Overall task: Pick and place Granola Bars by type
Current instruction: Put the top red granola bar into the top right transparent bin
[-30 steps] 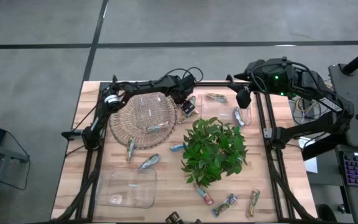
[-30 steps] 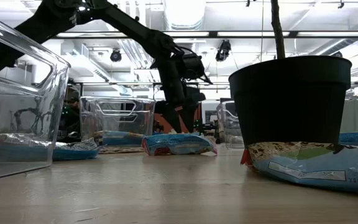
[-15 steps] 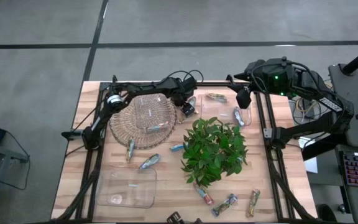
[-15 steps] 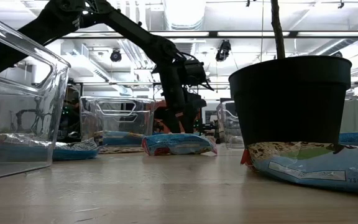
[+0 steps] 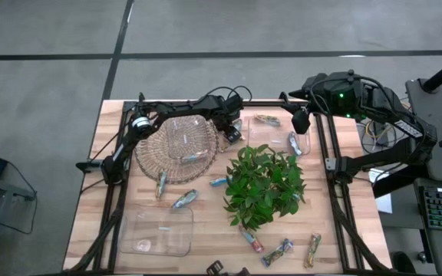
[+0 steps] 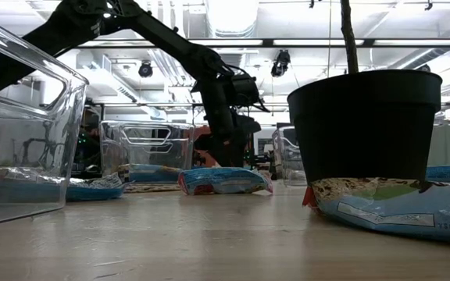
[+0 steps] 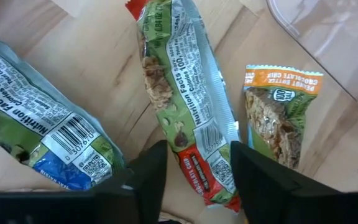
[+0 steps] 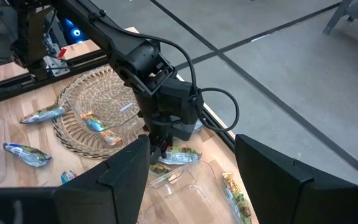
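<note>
The left pincer (image 5: 232, 132) hangs low over the bench (image 5: 206, 230) at about 12 o'clock, just off the woven basket (image 5: 176, 147)'s 2 o'clock edge. In the left wrist view its two dark fingers (image 7: 148, 177) stand apart, straddling a green-and-red granola bar (image 7: 188, 106) that lies flat on the wood; a second green bar (image 7: 36, 134) and an orange-topped bar (image 7: 278, 115) lie close on either side. One multicoloured bar (image 5: 193, 156) rests inside the basket. Other bars are scattered around the leafy plant (image 5: 265, 184): two (image 5: 184, 199) at its 9 o'clock side, three (image 5: 282, 249) near the 5 o'clock edge. The right pincer (image 5: 301, 120) waits at 1 o'clock, raised, its fingers (image 8: 126, 174) half open. A clear tray (image 5: 159, 230) sits at 7 o'clock.
</note>
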Controlling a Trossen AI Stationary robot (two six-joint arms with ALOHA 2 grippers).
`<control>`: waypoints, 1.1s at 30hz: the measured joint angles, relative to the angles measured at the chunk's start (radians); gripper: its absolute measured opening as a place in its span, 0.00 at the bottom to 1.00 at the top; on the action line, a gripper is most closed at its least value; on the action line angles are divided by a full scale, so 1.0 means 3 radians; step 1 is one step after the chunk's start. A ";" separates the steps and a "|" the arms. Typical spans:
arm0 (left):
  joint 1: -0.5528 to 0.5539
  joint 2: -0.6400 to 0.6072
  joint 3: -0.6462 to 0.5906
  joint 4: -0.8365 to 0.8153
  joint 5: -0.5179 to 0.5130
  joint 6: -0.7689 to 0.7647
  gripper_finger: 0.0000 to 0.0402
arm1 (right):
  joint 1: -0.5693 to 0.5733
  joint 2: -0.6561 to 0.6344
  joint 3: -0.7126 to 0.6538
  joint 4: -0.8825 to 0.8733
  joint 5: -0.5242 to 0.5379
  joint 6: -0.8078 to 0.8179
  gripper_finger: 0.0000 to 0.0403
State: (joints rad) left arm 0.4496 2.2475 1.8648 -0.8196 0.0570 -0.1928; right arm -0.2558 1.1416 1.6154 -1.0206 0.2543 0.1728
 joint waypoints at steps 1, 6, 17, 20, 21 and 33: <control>0.0000 0.0000 0.0000 -0.0001 0.0000 -0.0001 0.35 | 0.0000 0.0000 0.0000 0.0000 0.0000 -0.0001 0.56; 0.0002 0.0000 -0.0006 0.0000 -0.0002 -0.0059 0.22 | 0.0000 0.0000 0.0000 0.0000 0.0001 -0.0001 0.56; 0.0021 0.0000 -0.0009 -0.0001 -0.0025 -0.0087 0.00 | 0.0000 0.0000 0.0000 0.0000 0.0011 -0.0052 0.56; 0.0024 0.0000 -0.0009 -0.0001 -0.0028 -0.0089 0.00 | 0.0000 0.0000 0.0000 0.0000 0.0010 -0.0053 0.56; 0.0024 0.0000 -0.0009 0.0000 -0.0028 -0.0089 0.00 | -0.0003 -0.0001 0.0000 0.0000 0.0010 -0.0060 0.56; 0.0067 -0.0144 0.0199 -0.0157 -0.0074 -0.0144 0.00 | -0.0001 -0.0001 0.0000 0.0000 0.0023 -0.0066 0.56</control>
State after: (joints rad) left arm 0.4697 2.2043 1.9244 -0.8668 0.0349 -0.2361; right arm -0.2562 1.1412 1.6154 -1.0206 0.2612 0.1532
